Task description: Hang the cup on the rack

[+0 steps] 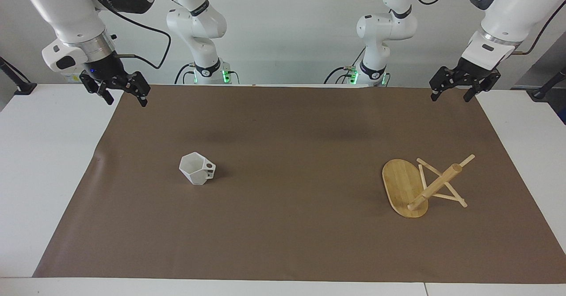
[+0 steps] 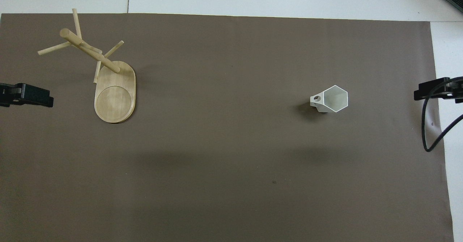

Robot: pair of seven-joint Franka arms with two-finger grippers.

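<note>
The white faceted cup (image 1: 196,167) (image 2: 334,99) stands upright on the brown mat (image 1: 292,136), toward the right arm's end, with its handle pointing toward the left arm's end. The bamboo rack (image 1: 409,187) (image 2: 114,92) stands on its oval base toward the left arm's end, its post at the end of the base farther from the robots. My right gripper (image 1: 126,100) (image 2: 432,90) hangs open and empty over the mat's end on the cup's side. My left gripper (image 1: 450,97) (image 2: 27,94) hangs open and empty over the other end. Both arms wait, well apart from cup and rack.
The brown mat covers most of the white table (image 1: 44,163). A black cable (image 2: 428,133) loops down from the right arm at the mat's edge. Two more white robot bases (image 1: 205,66) stand at the table's edge by the robots.
</note>
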